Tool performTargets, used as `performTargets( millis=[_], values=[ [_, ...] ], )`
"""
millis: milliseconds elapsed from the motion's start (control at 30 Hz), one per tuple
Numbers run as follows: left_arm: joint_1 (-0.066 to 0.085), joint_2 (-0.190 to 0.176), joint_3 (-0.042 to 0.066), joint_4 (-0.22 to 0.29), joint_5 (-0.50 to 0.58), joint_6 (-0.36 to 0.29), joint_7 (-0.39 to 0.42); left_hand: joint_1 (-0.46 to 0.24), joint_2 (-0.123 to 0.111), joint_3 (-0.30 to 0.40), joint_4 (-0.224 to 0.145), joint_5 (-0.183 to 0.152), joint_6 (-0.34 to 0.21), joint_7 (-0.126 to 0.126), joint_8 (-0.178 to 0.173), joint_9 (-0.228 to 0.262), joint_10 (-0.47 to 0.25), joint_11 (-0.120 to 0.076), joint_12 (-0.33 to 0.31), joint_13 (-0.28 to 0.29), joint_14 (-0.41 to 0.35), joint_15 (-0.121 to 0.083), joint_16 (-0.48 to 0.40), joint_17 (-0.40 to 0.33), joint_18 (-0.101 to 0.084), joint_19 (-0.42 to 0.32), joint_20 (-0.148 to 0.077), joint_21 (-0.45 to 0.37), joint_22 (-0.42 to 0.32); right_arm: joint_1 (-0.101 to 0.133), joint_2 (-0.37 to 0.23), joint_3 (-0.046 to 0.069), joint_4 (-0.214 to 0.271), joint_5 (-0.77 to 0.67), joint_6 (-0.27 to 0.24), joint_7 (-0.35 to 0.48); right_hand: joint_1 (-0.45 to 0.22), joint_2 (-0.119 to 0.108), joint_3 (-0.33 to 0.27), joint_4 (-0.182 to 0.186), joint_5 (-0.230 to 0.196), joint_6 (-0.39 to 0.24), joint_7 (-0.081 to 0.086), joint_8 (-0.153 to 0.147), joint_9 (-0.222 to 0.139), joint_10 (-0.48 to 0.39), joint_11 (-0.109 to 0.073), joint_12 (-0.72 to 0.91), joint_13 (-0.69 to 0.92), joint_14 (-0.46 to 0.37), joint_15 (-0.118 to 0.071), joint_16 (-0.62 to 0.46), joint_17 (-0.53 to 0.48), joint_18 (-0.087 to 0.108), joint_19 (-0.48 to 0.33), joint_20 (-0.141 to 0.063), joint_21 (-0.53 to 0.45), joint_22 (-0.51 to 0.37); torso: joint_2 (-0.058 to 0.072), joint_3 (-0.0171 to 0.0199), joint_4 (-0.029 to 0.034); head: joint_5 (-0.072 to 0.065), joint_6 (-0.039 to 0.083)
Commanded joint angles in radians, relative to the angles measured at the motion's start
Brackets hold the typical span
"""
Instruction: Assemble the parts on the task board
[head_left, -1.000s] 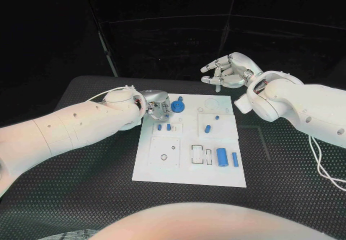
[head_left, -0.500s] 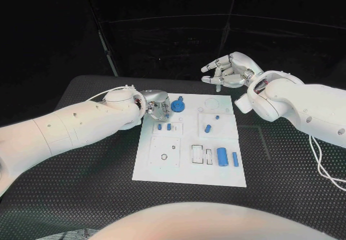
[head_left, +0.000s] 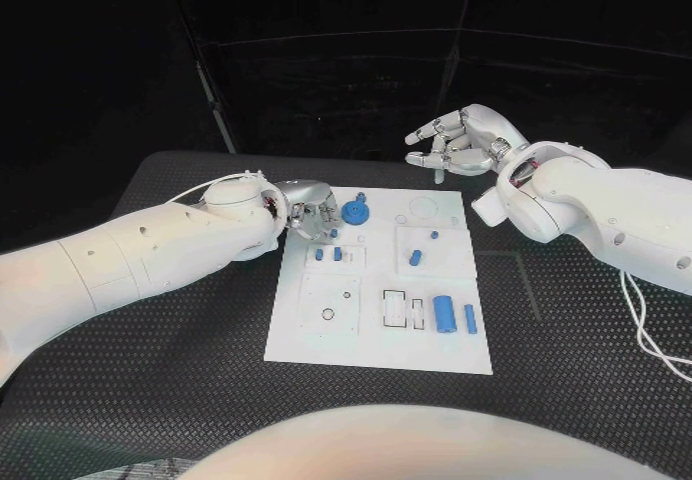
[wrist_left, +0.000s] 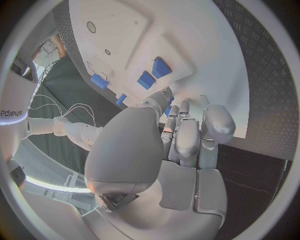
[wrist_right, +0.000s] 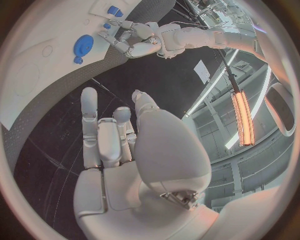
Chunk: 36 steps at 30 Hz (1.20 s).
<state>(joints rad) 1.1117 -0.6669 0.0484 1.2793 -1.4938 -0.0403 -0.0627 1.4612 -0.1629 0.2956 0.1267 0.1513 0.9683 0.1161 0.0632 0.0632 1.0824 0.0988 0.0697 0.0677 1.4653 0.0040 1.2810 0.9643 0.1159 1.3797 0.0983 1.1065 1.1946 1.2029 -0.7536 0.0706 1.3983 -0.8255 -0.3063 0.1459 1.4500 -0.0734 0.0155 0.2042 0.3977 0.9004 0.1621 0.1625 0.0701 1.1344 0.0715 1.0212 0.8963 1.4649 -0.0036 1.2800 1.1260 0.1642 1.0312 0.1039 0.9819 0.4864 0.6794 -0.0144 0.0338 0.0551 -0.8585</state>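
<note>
One task board (head_left: 378, 345), about eight blue parts (head_left: 444, 312), two hands (head_left: 309, 213)

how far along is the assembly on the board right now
Early to midway, as far as I can tell. Done: two small blue pieces appear to stand in the task board near its left edge. In hand: the left robot hand works at the board's upper left corner beside the blue gear; whether it grips a part is unclear. Left: the blue cylinders lie loose, and the right robot hand hovers empty.
</note>
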Motion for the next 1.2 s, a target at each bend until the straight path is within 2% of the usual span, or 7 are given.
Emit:
performTargets(
  millis=[33, 333, 533, 600, 733, 833, 1200],
  values=[
    [0.002, -0.007, 0.007, 0.006, 0.016, -0.032, 0.004, 0.004, -0.002, -0.004, -0.006, -0.004, -0.012, 0.000, -0.001, 0.002, -0.020, 0.004, -0.003, -0.002, 0.003, 0.007, -0.001, -0.003, -0.009, -0.001, 0.011, -0.011, -0.006, 0.002, -0.004, 0.001, -0.011, -0.006, 0.000, -0.003, -0.001, 0.004, 0.003, 0.000, 0.002, -0.006, -0.003, 0.004, -0.001, -0.025, -0.002, -0.027, -0.028, 0.012, -0.005, -0.011, -0.009, 0.020, -0.003, -0.004, -0.007, -0.005, -0.001, -0.0007, 0.0002, -0.001, 0.001],
    [0.001, -0.047, 0.030, 0.023, 0.053, -0.062, 0.025, 0.007, 0.007, -0.014, -0.015, -0.003, -0.007, 0.003, 0.004, 0.004, -0.045, 0.008, 0.003, -0.001, 0.002, 0.011, 0.001, -0.008, -0.003, -0.011, 0.016, -0.038, -0.025, -0.005, -0.040, 0.000, -0.034, -0.132, 0.021, -0.069, 0.052, -0.002, 0.061, -0.012, -0.028, 0.034, -0.004, 0.021, 0.000, -0.128, -0.011, -0.317, -0.301, -0.003, -0.008, -0.083, -0.080, 0.019, 0.003, -0.010, -0.028, -0.017, -0.001, -0.0010, 0.0005, -0.007, 0.006],
    [0.001, -0.107, 0.039, 0.046, 0.312, -0.149, 0.131, 0.025, 0.037, 0.023, -0.025, 0.000, 0.081, 0.030, 0.037, 0.014, 0.080, -0.017, 0.075, 0.018, 0.004, -0.007, 0.016, 0.011, 0.003, -0.021, 0.005, -0.065, -0.040, -0.036, -0.080, 0.000, -0.011, -0.365, 0.029, -0.146, 0.100, -0.024, 0.143, -0.042, -0.056, 0.091, -0.011, 0.025, -0.002, -0.094, -0.013, -0.494, -0.452, 0.005, -0.013, -0.110, -0.107, 0.020, 0.013, -0.016, -0.015, -0.009, -0.001, 0.0002, -0.0049, -0.031, 0.024],
    [0.001, -0.124, 0.039, 0.056, 0.452, -0.177, 0.180, 0.024, 0.034, 0.030, -0.026, -0.001, 0.097, 0.030, 0.043, 0.014, 0.106, -0.022, 0.089, 0.022, -0.014, -0.011, -0.012, -0.041, 0.015, -0.050, 0.001, -0.125, -0.084, -0.051, -0.088, 0.000, 0.002, -0.441, 0.031, -0.171, 0.102, -0.028, 0.155, -0.045, -0.059, 0.101, -0.013, 0.026, -0.002, -0.096, -0.010, -0.527, -0.475, 0.007, -0.014, -0.108, -0.104, 0.020, 0.013, -0.016, -0.012, -0.007, -0.001, 0.0005, -0.0032, -0.046, 0.033],
    [-0.005, -0.162, 0.040, 0.089, 0.823, -0.223, 0.299, 0.005, 0.019, 0.038, -0.023, -0.002, 0.110, 0.031, 0.040, 0.008, 0.114, -0.023, 0.097, 0.022, -0.123, -0.010, -0.180, -0.300, 0.060, -0.190, 0.000, -0.386, -0.269, -0.090, -0.097, 0.000, 0.030, -0.612, 0.043, -0.230, 0.091, -0.051, 0.180, -0.051, -0.072, 0.109, -0.012, 0.013, -0.004, -0.082, -0.003, -0.623, -0.548, 0.011, -0.009, -0.104, -0.097, 0.020, 0.010, -0.011, -0.004, 0.000, -0.001, 0.0010, -0.0007, -0.065, 0.044],
    [-0.014, -0.182, 0.040, 0.116, 0.999, -0.243, 0.356, -0.017, 0.011, 0.028, -0.013, -0.003, 0.114, 0.030, 0.038, 0.006, 0.115, -0.023, 0.100, 0.022, -0.170, -0.007, -0.261, -0.413, 0.067, -0.225, 0.003, -0.451, -0.312, -0.112, -0.094, 0.000, 0.042, -0.694, 0.053, -0.260, 0.074, -0.062, 0.187, -0.045, -0.081, 0.105, -0.011, 0.000, -0.005, -0.108, 0.006, -0.672, -0.585, 0.011, -0.002, -0.103, -0.096, 0.019, 0.008, -0.007, -0.002, 0.001, -0.001, 0.0014, 0.0002, -0.073, 0.052],
    [-0.033, -0.213, 0.040, 0.172, 1.206, -0.259, 0.434, -0.026, 0.012, 0.019, -0.010, -0.003, 0.121, 0.032, 0.034, 0.005, 0.110, -0.020, 0.104, 0.021, -0.203, -0.005, -0.336, -0.492, 0.067, -0.238, 0.006, -0.496, -0.343, -0.153, -0.083, 0.000, 0.065, -0.805, 0.105, -0.304, 0.049, -0.092, 0.194, -0.049, -0.097, 0.085, 0.002, -0.038, -0.005, -0.137, 0.027, -0.748, -0.661, 0.018, 0.013, -0.079, -0.067, 0.019, 0.012, 0.007, 0.005, 0.009, 0.000, 0.0007, -0.0010, -0.075, 0.056]
  ],
)
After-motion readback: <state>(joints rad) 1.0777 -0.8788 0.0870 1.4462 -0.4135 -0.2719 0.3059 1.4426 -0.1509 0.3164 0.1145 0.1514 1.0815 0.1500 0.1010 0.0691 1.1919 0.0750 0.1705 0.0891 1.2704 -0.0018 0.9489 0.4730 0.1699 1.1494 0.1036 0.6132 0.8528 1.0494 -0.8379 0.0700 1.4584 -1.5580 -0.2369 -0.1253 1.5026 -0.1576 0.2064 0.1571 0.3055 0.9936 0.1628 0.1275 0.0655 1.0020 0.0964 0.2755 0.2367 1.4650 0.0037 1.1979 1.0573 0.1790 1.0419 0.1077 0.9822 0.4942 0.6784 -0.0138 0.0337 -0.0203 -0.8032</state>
